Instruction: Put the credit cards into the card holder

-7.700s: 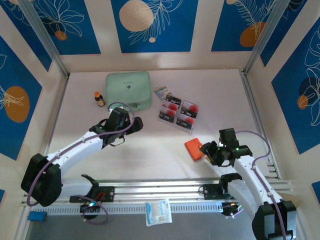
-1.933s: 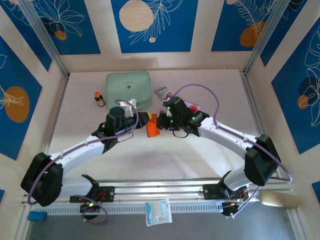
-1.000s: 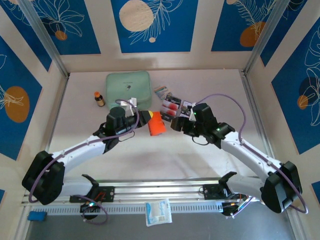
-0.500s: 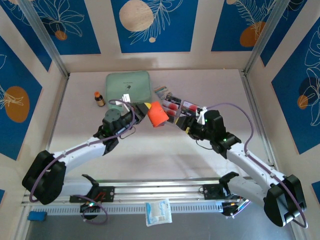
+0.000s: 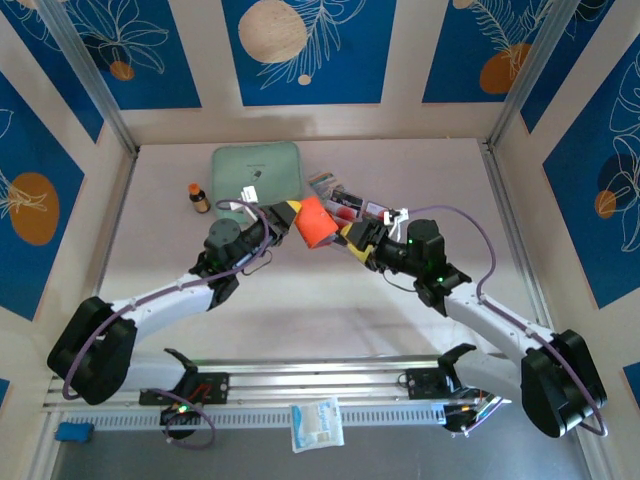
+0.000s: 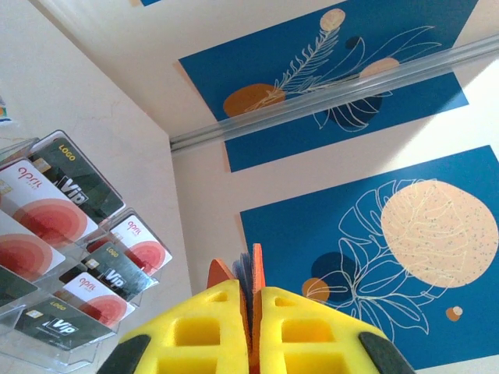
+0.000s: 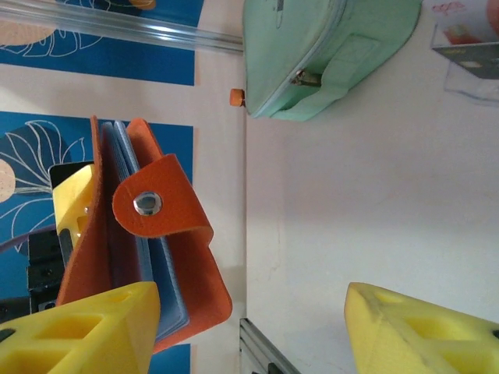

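Card holder (image 5: 316,222) held up off counter (image 5: 300,300), just right of green pouch (image 5: 256,172). Left end effector (image 5: 290,215) clamped tight on one edge. Snap tab loose, sleeves fanned toward right arm, likely presented for loading. Right end effector (image 5: 355,237) gapes wide, empty, beyond holder from pouch. Credit cards (image 6: 47,222) lie in clear trays (image 7: 472,78) right of pouch, not yet picked.

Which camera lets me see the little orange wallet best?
The right wrist camera: the card holder looks big, showing its snap tab and sleeves. The top camera shows it small, in the left gripper. The left wrist camera catches its thin edge.
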You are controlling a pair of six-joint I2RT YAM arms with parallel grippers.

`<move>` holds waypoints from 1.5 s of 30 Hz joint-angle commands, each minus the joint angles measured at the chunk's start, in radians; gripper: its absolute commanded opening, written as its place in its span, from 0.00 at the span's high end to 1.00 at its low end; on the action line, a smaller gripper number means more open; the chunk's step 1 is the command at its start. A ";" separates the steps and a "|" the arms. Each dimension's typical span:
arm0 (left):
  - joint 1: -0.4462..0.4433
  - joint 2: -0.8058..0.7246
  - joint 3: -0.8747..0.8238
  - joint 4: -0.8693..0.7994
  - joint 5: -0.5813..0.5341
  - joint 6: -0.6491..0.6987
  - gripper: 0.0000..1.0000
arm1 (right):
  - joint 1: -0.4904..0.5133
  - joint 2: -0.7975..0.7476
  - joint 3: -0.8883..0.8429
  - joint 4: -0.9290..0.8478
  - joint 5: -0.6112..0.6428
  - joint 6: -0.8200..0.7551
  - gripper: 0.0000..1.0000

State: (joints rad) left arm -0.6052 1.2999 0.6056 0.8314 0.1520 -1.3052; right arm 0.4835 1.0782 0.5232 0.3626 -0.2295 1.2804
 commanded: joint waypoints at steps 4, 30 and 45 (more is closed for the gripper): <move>-0.005 -0.003 -0.007 0.066 -0.014 -0.011 1.00 | 0.032 0.054 0.031 0.116 -0.018 0.047 0.37; -0.013 -0.001 -0.021 0.073 -0.022 -0.005 1.00 | 0.020 -0.013 0.005 0.107 -0.001 0.069 0.43; -0.016 0.002 -0.015 0.077 -0.025 -0.005 1.00 | 0.046 0.070 -0.001 0.198 -0.009 0.108 0.47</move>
State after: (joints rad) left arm -0.6121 1.2999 0.5903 0.8532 0.1368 -1.3087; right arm 0.5232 1.1347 0.5301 0.5083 -0.2333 1.3674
